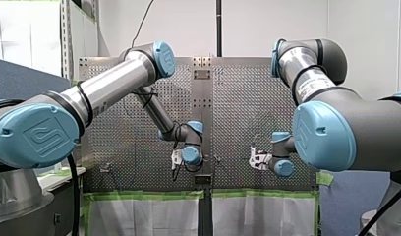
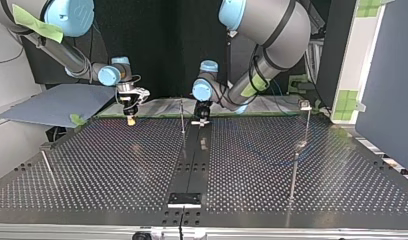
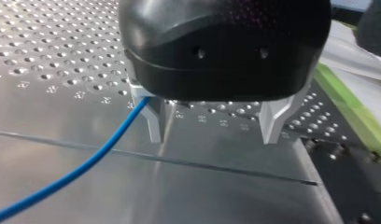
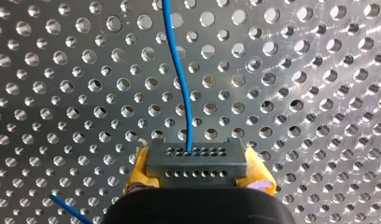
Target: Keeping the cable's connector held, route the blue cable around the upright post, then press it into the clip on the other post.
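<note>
Counter: a shiny metal counter [image 2: 117,160] full of small holes, with a smooth strip [image 2: 194,150] down its middle and green tape [image 1: 144,195] along the edge nearest my arms.
Middle post: a thin upright post [image 2: 182,116] stands just left of the smooth strip, between my two tools in the top view.
Clip post: a second post [image 2: 304,125], just as thin, stands well apart at the top view's right and carries a small clip [image 2: 305,104] at its top.
Right tool: my right tool [image 4: 198,173] is clenched on the connector [image 4: 196,157], with its yellow pads [image 4: 137,170] pressed against the block's two sides, low over the holes.
Connector: a grey block with two rows of small holes on its face, held level between the pads.
Blue cable: the blue cable [image 4: 185,93] leaves the upper row of the connector and runs ahead of my right tool over the counter, bending gently. Another short piece of it shows beside the tool.
Left tool: my left tool [image 3: 212,135] is released. Its two metal fingers [image 3: 154,122] stand well apart just above the smooth strip, and bare counter shows between them.
Cable at left tool: the cable passes the outer side of one finger, touching or just beside it, I cannot tell which, then trails away over the strip.
Placing: in the top view my right tool hangs left of the upright post and my left tool just right of it, both near the taped edge.
</note>
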You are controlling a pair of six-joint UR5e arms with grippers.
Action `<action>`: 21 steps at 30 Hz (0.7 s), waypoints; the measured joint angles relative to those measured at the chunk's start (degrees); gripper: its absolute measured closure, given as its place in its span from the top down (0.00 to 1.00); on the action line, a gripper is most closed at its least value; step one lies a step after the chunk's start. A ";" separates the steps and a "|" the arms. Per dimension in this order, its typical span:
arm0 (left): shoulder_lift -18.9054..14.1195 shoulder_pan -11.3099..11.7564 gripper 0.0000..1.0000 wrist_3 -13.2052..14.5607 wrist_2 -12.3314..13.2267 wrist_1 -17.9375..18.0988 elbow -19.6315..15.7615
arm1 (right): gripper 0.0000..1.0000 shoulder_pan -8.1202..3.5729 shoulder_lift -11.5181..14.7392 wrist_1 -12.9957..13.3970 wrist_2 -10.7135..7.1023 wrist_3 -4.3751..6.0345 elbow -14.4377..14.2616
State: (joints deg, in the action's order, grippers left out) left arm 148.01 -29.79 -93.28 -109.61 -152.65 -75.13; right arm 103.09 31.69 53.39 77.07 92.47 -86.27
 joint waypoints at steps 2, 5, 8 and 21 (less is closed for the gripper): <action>-0.04 -0.21 1.00 0.86 -0.33 -0.83 0.00 | 0.00 0.01 0.00 -0.14 0.00 0.00 -0.01; -0.06 -0.57 1.00 1.82 -0.30 -1.81 -0.03 | 0.00 0.02 0.00 -0.29 0.01 0.00 -0.01; -0.07 -1.20 1.00 2.19 -0.29 -2.46 -0.03 | 0.00 0.03 0.00 -0.45 0.01 0.00 -0.01; -1.31 -4.40 1.00 1.62 -0.37 -3.29 -0.29 | 0.00 -0.06 0.00 -1.02 0.01 -0.09 -0.01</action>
State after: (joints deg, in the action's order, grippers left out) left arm 146.70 -34.18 -91.66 -109.98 -155.93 -75.41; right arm 103.03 31.70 52.38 77.08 92.39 -86.27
